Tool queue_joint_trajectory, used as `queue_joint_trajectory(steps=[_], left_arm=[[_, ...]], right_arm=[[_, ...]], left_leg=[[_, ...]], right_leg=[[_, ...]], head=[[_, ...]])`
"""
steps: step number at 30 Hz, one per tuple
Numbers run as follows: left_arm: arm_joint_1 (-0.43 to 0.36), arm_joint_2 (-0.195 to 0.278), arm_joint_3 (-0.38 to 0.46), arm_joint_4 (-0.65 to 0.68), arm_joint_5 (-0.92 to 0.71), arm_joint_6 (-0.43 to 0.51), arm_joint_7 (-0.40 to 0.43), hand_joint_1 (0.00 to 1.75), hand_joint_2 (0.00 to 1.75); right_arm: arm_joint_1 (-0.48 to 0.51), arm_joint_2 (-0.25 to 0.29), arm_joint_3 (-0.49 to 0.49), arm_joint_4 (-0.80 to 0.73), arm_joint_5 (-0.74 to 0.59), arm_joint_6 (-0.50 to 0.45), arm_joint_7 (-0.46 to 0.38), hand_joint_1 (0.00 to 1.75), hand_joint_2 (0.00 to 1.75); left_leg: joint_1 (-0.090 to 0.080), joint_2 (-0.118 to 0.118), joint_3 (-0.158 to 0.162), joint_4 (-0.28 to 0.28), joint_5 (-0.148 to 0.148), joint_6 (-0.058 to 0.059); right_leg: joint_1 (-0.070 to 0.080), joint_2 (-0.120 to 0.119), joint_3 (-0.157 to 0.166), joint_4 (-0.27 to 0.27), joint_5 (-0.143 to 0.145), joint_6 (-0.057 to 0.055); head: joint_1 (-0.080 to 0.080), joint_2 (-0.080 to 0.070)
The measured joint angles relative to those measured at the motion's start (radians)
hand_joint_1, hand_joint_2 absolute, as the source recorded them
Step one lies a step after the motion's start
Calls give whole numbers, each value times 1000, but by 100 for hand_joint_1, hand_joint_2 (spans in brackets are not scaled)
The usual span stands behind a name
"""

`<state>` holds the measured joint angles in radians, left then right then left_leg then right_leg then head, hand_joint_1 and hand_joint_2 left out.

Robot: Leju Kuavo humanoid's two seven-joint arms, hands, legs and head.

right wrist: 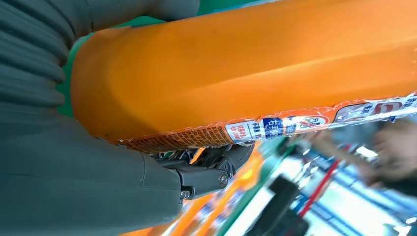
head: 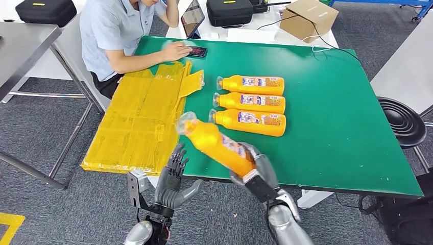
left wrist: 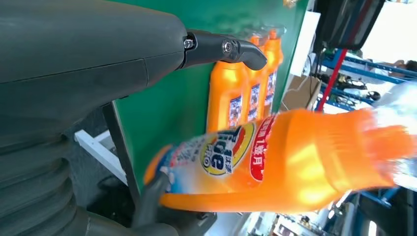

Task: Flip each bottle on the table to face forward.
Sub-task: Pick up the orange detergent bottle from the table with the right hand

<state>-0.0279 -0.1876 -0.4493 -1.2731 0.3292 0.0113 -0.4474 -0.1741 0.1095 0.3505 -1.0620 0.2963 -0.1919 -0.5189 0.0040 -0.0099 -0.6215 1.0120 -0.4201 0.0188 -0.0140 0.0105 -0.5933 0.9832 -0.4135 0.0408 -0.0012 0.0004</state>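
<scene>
My right hand (head: 258,168) grips the base of an orange bottle (head: 214,144) and holds it tilted above the table's near edge, its clear cap toward the left. The same bottle (left wrist: 275,162) passes in front of my left wrist camera with its front label showing, and its orange body (right wrist: 246,64) lies against my right hand (right wrist: 74,162). My left hand (head: 171,181) is raised beside the bottle with fingers spread, empty. Three more orange bottles (head: 250,102) lie side by side on the green table (head: 332,112), caps to the left.
A flat piece of cardboard wrapped in yellow tape (head: 140,120) covers the table's left part. A person (head: 117,35) sits at the far left corner with a hand by a phone (head: 198,51). A black stool (head: 403,120) stands to the right. Cases and a cardboard box (head: 309,18) sit behind.
</scene>
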Motion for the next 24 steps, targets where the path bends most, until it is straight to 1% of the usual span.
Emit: queue_joint_trajectory(steps=[6,9,12,17,20,24], left_arm=[[9,10,2,-21,51,-26,36,0,175],[11,10,3,-31,57,-23,45,0,175],[12,11,3,-43,60,-11,50,0,175],[23,12,3,-69,78,-5,51,0,175],[38,13,3,-97,97,-31,40,0,175],[48,16,3,-139,88,-56,-6,0,175]], right_arm=[[23,16,63,-50,-13,22,-10,175,175],[38,26,121,-66,-8,32,-14,175,175],[45,34,178,-69,9,11,-19,175,175],[47,39,223,-71,25,-17,-27,175,175],[47,40,246,-81,20,-12,-27,175,175],[40,40,286,-80,7,19,-22,175,175]], left_leg=[[0,0,0,0,0,0],[0,0,0,0,0,0],[0,0,0,0,0,0],[0,0,0,0,0,0],[0,0,0,0,0,0],[0,0,-1,0,0,0]], right_leg=[[0,0,0,0,0,0],[-1,0,0,0,0,0],[-1,0,0,0,0,0],[-1,0,0,0,0,0],[-1,0,0,0,0,0],[0,0,0,0,0,0]], head=[[0,0],[0,0],[0,0],[0,0],[0,0],[0,0]])
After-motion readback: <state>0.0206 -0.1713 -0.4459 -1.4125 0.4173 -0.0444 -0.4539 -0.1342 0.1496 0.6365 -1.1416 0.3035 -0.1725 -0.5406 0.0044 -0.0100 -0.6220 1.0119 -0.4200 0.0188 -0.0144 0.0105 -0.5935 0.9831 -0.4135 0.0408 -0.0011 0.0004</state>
